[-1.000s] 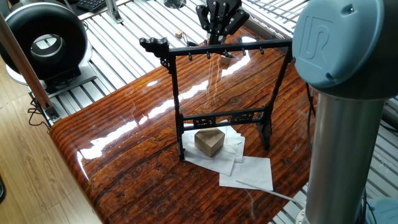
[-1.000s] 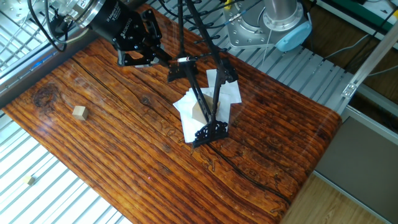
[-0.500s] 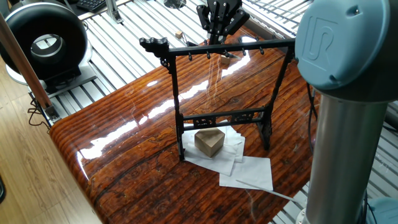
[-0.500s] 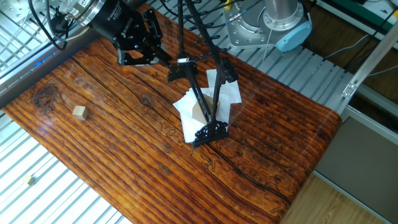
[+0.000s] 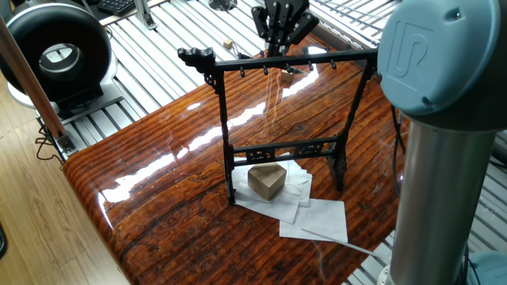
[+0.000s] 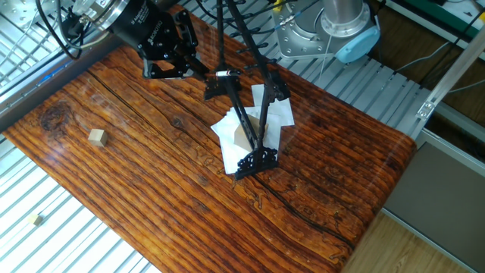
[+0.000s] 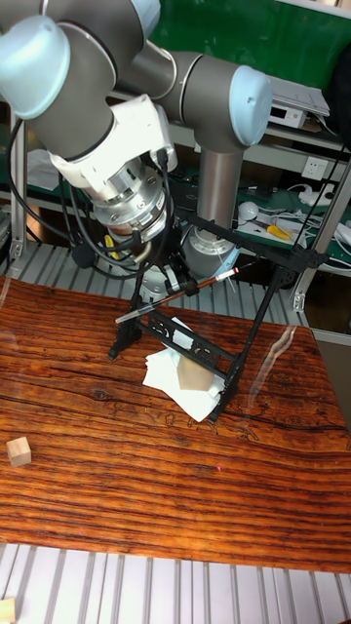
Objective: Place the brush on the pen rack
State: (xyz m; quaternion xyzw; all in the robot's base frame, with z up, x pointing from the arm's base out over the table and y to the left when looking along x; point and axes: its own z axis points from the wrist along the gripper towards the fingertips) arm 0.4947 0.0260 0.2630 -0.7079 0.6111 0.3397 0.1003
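Note:
The pen rack (image 7: 255, 245), a tall black frame with a pegged top crossbar, stands on the wooden table (image 7: 146, 487); it also shows in one fixed view (image 5: 285, 149) and from above (image 6: 246, 125). My gripper (image 7: 168, 285) hangs just behind the rack's crossbar, shut on the brush (image 7: 210, 282). The brush is a thin dark shaft, tilted, and its light, red-marked end reaches up toward the crossbar. In the other fixed view the gripper (image 6: 180, 61) sits left of the rack, with the brush (image 6: 220, 73) sticking out to the rack's top. In one fixed view the gripper (image 5: 279, 30) points down behind the crossbar.
A wooden block (image 5: 267, 180) lies on white paper sheets (image 5: 317, 218) under the rack. A small wooden cube (image 6: 95, 136) sits on the table's far side. A black round device (image 5: 59, 51) stands off the table. The arm's grey column (image 5: 444, 174) fills one side.

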